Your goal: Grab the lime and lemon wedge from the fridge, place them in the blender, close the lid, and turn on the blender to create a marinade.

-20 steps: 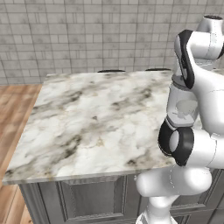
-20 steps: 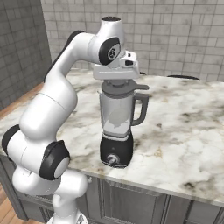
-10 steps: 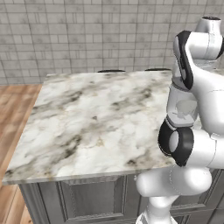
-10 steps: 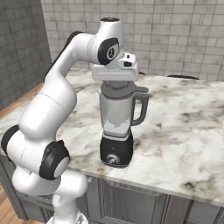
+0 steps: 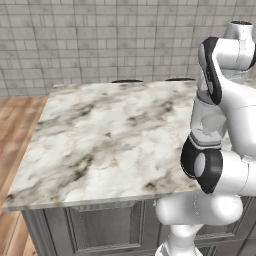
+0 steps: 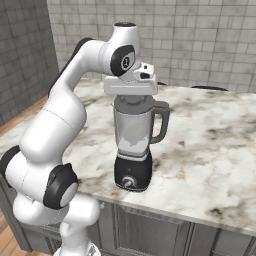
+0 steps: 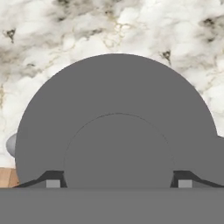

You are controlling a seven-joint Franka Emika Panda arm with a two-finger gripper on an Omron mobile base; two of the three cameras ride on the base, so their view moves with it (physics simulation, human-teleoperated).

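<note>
The gripper (image 7: 118, 183) sits directly above the blender (image 6: 134, 145), its fingers spread either side of the lid (image 7: 117, 127) on the jar. Lid-closing appears underway; next likely releasing, then reaching down for the knob (image 6: 130, 182).

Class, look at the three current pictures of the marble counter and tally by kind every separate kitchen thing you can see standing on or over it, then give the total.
Blender: 1
Lid, sitting on top of the blender jar under the robot's hand: 1
Fruit showing clearly: 0; the tinted jar does not let its contents be made out.
Total: 2
</note>
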